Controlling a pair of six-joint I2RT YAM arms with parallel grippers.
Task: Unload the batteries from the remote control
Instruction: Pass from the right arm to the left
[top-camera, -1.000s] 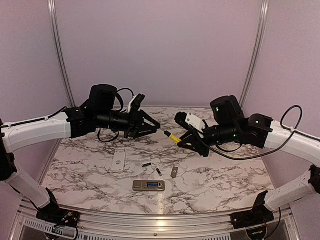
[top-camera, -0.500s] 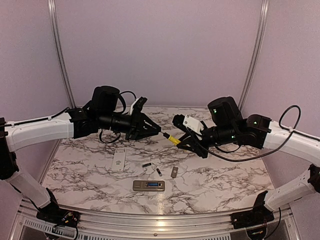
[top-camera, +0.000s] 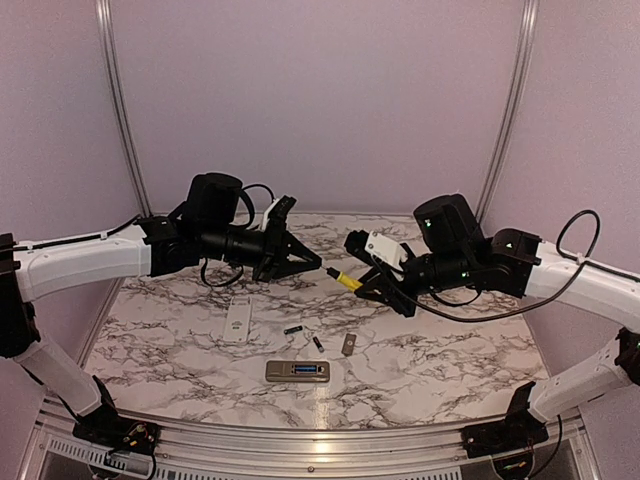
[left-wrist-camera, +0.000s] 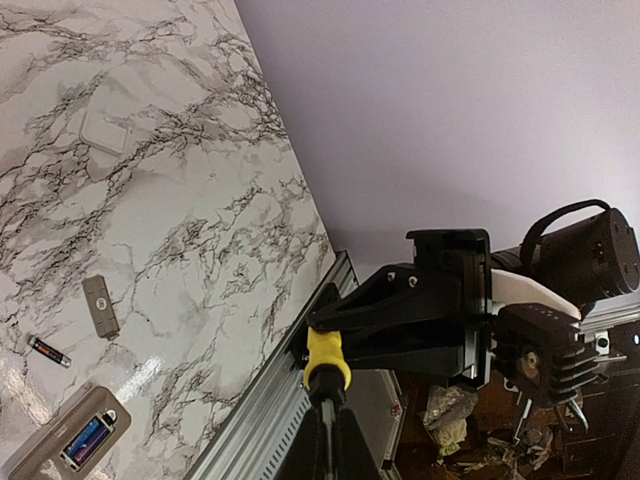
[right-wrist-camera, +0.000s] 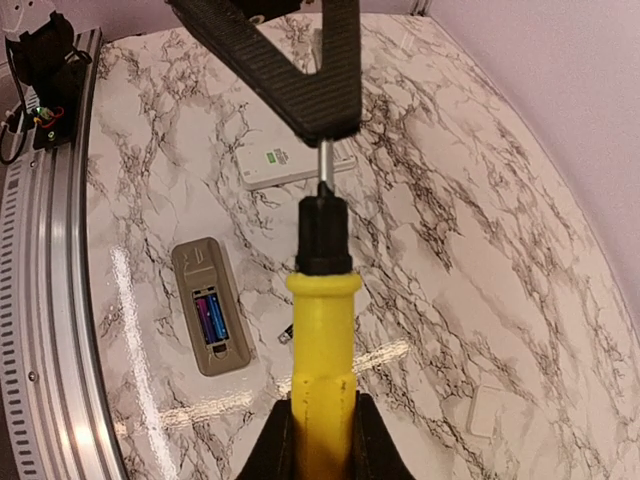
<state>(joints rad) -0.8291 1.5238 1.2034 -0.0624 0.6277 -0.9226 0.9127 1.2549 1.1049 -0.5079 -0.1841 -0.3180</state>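
Looking at the last second here, the two arms have stayed almost still above the middle of the worktop (top-camera: 450, 350), and the left fingers (right-wrist-camera: 335, 122) have dropped a touch to line up with the tool. Right now the right fingers (top-camera: 362, 286) are clamped on the yellow handle of the screwdriver (right-wrist-camera: 322, 340). The left fingers look pinched together on the bare metal shaft at the other end, so both arms have the thing in mid-air. Reads to me like a hand-over, or just parking the tool, not battery work as such.

Batteries (top-camera: 293, 329): two small dark ones lie loose on the marble just behind the remote (top-camera: 297, 371), near the little grey cover plate (top-camera: 348, 344). The remote sits near the front edge with its bay open, and the right wrist view shows blue cells seated inside. So my guess is the job's only partly done, nobody's touching the remote, and the screwdriver has to go somewhere before those last cells come out
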